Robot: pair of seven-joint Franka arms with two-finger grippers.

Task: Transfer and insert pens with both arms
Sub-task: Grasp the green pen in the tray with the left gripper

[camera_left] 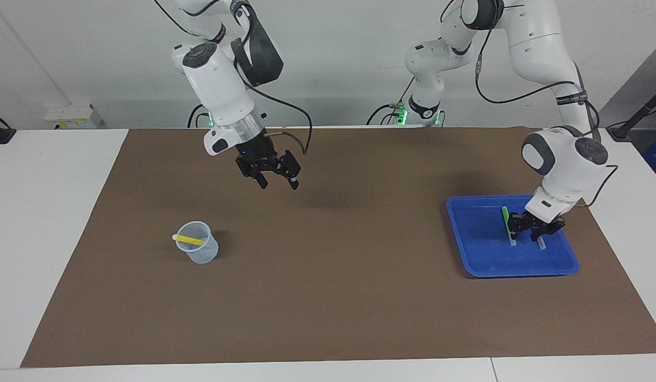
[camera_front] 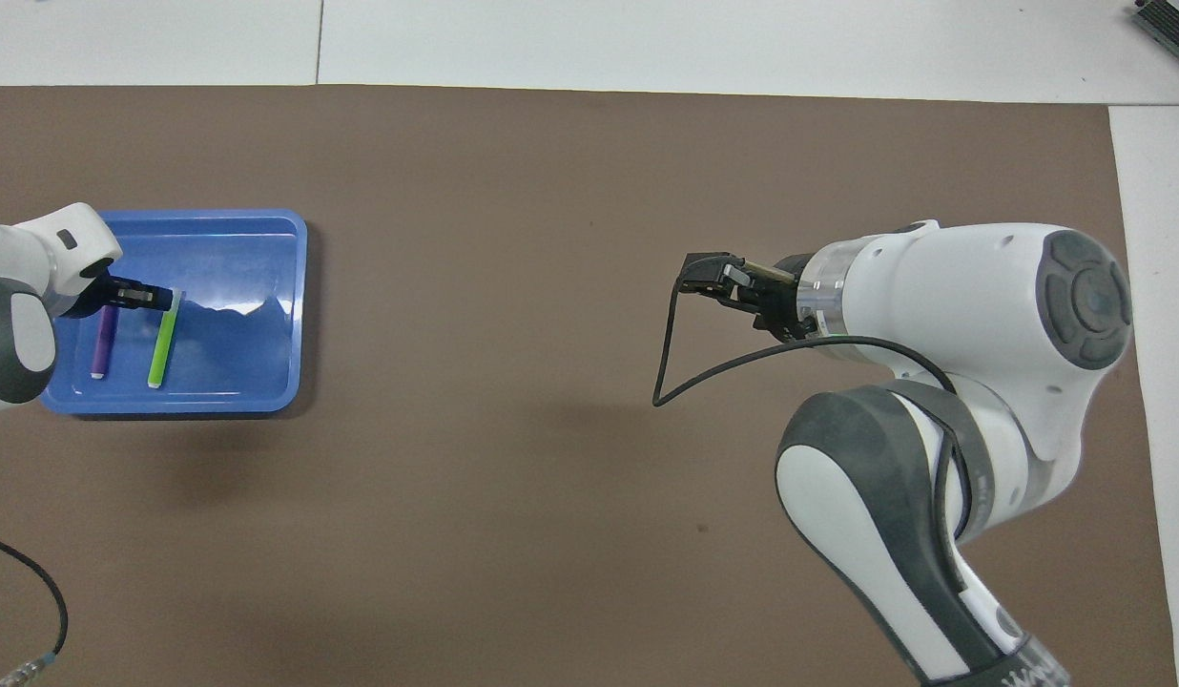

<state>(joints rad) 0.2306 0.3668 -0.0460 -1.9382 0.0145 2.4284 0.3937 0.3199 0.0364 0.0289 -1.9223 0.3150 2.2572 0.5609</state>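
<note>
A green pen and a purple pen lie side by side in the blue tray at the left arm's end. My left gripper is low in the tray at the pens' farther ends. In the facing view it hides most of the purple pen, whose pale tip shows. Which pen it is on I cannot tell. The yellow pen leans in a clear cup. My right gripper hangs open and empty over bare mat.
A brown mat covers most of the white table. The right arm hides the cup in the overhead view. The left arm's own black cable hangs in the air above the mat.
</note>
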